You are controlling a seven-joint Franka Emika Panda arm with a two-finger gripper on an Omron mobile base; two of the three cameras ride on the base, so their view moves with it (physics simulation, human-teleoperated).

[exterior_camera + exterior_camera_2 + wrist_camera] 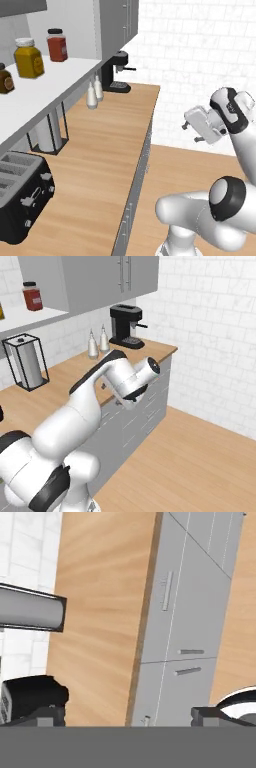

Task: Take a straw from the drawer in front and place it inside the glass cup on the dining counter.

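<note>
The gripper (pixel 128 714) hangs spread and empty above the shut drawer (pixel 167 592). It should descend squarely, straddle the bar handle (pixel 166 590), then pull straight outward.

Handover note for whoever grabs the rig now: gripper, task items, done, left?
Gripper: jaws wide open, holding nothing, raised off the worktop edge and looking down at the grey cabinet fronts.
Drawer: the fronts in hand view are all shut, bar handles showing; which one holds the straw I cannot tell.
Straw, glass cup, dining counter: not located yet.
Done: nothing.
Left: open drawer, take straw, go to dining counter, put it in the cup.
</note>
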